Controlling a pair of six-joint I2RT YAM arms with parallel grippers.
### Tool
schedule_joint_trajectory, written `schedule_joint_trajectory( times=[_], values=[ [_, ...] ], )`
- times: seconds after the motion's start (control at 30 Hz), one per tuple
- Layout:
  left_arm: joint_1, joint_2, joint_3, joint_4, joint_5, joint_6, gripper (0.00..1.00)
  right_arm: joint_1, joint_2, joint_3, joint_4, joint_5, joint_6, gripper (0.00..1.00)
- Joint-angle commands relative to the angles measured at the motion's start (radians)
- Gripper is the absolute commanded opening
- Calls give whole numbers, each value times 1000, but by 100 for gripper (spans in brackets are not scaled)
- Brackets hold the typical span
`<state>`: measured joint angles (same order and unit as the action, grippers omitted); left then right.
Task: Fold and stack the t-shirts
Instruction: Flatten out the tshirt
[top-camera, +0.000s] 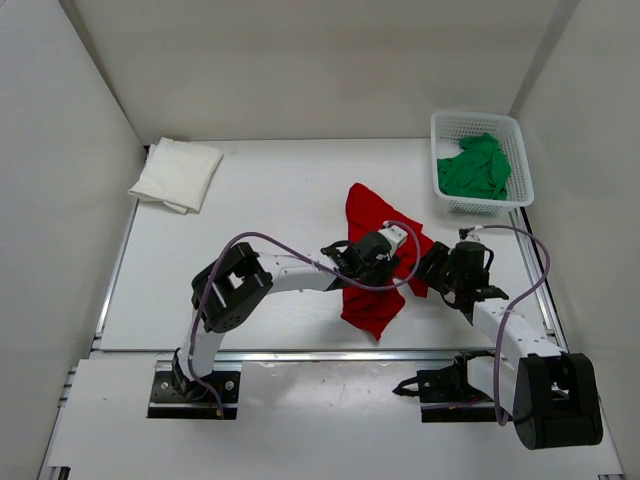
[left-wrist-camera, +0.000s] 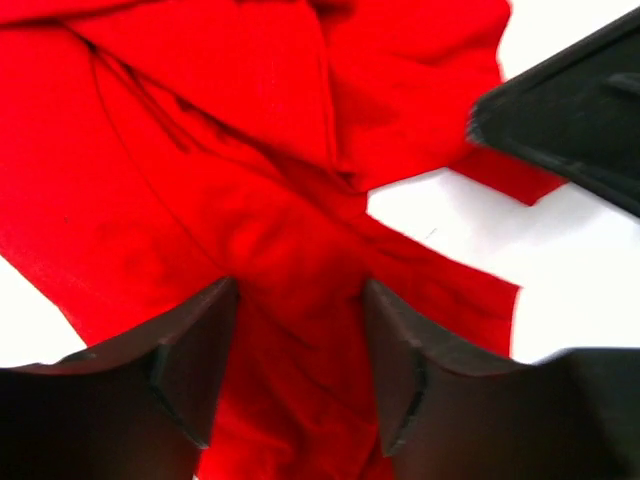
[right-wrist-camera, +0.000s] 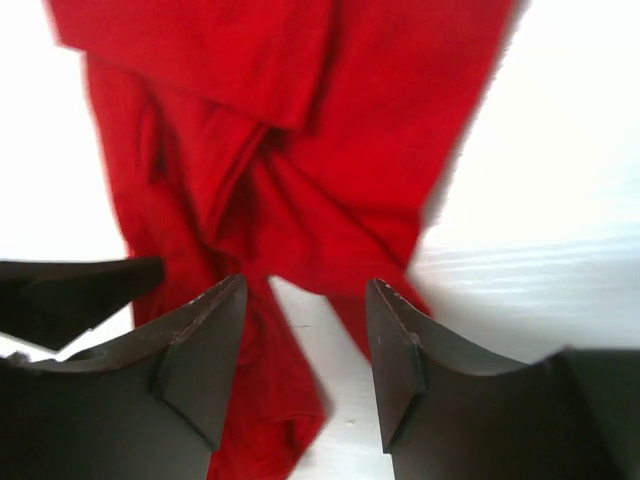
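Inspection: finding red t-shirt crumpled directly beneath left gripper and right gripper, both gaping, gripping nothing. Recommending pinching separate single-layer edges ahead of each gripper, then drawing outward evenly.

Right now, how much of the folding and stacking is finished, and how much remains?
Done: the white shirt looks folded at the far left corner. In hand: the red shirt lies crumpled mid-table, with the left gripper and right gripper both open over it, neither gripping. Remaining: fold the red one, take the green shirt out of the basket, fold it, and stack all three.
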<state>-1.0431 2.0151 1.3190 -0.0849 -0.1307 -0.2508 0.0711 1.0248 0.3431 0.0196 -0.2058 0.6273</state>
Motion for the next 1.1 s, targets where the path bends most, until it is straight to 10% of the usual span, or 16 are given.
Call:
schedule_joint_trajectory(
  times=[0.0,0.23,0.33,0.5,1.07],
  values=[
    [2,17,69,-70,-41,42,63,10,-17,-16,-17,130,-37,50],
    [43,-39,-1,-15,2,-16,18,-5,78,2,-32,114,-69,48],
    [72,-94,-41,17,60,-59,13,21,144,14,-27,76,-71,43],
    [141,-203,-125,109,202,-172,7,7,161,40,77,-39,-22,0],
    [760,-826,-454,300,673,-475,0,208,-3,848,-286,114,-208,0]
  ],
)
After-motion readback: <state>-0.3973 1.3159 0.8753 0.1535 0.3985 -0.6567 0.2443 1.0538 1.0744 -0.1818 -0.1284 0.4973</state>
